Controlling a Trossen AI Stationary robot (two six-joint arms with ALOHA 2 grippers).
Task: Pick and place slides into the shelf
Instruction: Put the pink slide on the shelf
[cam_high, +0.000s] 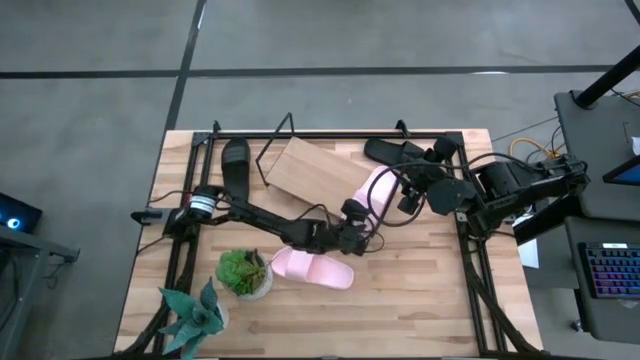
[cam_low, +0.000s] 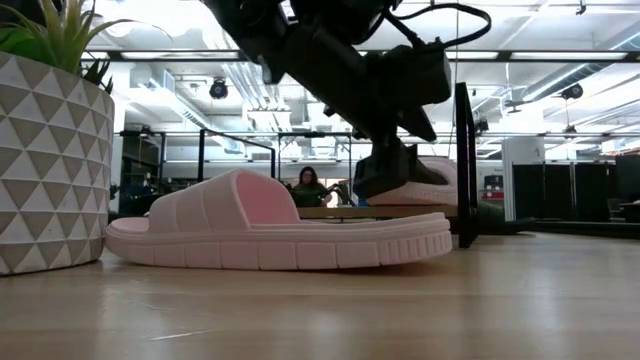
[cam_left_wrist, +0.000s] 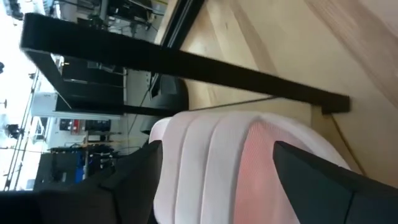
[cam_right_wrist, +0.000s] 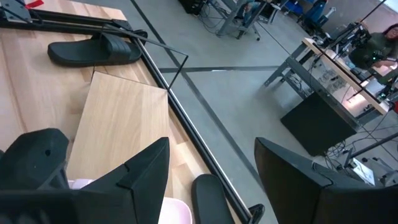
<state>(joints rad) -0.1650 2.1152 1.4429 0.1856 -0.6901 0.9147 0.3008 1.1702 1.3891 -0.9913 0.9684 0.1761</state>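
Observation:
One pink slide (cam_high: 312, 267) lies sole down on the table near the plants, and fills the front of the low view (cam_low: 280, 230). My left gripper (cam_high: 354, 222) is part open at the second pink slide (cam_high: 378, 188), just right of the tilted wooden shelf (cam_high: 305, 165). One black slide (cam_high: 235, 165) lies left of the shelf. Another black slide (cam_high: 395, 151) lies by the table's far edge. My right gripper (cam_high: 408, 190) hovers open beside the second pink slide, touching nothing; its wrist view looks past its spread fingers (cam_right_wrist: 211, 146) onto the shelf (cam_right_wrist: 118, 124). My left gripper (cam_left_wrist: 217, 146) has its fingers spread by the second pink slide, at the ribbed strap (cam_left_wrist: 205, 162). In the low view the slide (cam_low: 432, 182) sits about level at the height of the shelf board; whether it rests there I cannot tell.
A potted plant (cam_high: 243, 272) and a spiky plant (cam_high: 195, 312) stand at the table's near left; the patterned pot (cam_low: 45, 160) is close to the camera. Black wire frame rods (cam_high: 290, 128) run along the far edge. A person sits far back in the room (cam_low: 307, 185).

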